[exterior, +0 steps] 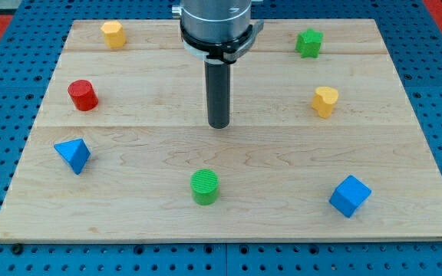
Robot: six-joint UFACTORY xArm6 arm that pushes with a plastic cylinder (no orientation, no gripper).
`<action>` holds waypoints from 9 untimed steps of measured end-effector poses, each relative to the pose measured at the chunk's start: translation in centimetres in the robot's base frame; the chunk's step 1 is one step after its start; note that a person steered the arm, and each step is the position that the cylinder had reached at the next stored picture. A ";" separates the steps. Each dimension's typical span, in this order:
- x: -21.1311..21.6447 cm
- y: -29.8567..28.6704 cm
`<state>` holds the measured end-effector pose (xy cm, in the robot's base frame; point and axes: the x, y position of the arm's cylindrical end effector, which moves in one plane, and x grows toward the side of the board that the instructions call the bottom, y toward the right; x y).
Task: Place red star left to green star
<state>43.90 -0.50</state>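
The green star sits near the view's top right of the wooden board. The only red block that shows is a red cylinder at the view's left; I see no red star. My tip rests on the board near its middle, touching no block. It is far to the right of the red cylinder and down-left of the green star. The arm's body hides part of the board's top middle.
A yellow hexagon block sits at the top left and a yellow heart at the right, below the green star. A blue triangle lies at the lower left, a green cylinder at the bottom middle, a blue cube at the lower right.
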 end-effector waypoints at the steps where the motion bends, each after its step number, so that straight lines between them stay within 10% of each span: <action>1: 0.0 0.0; 5: 0.7 12.8; 9: -16.1 -9.7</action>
<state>27.77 -10.17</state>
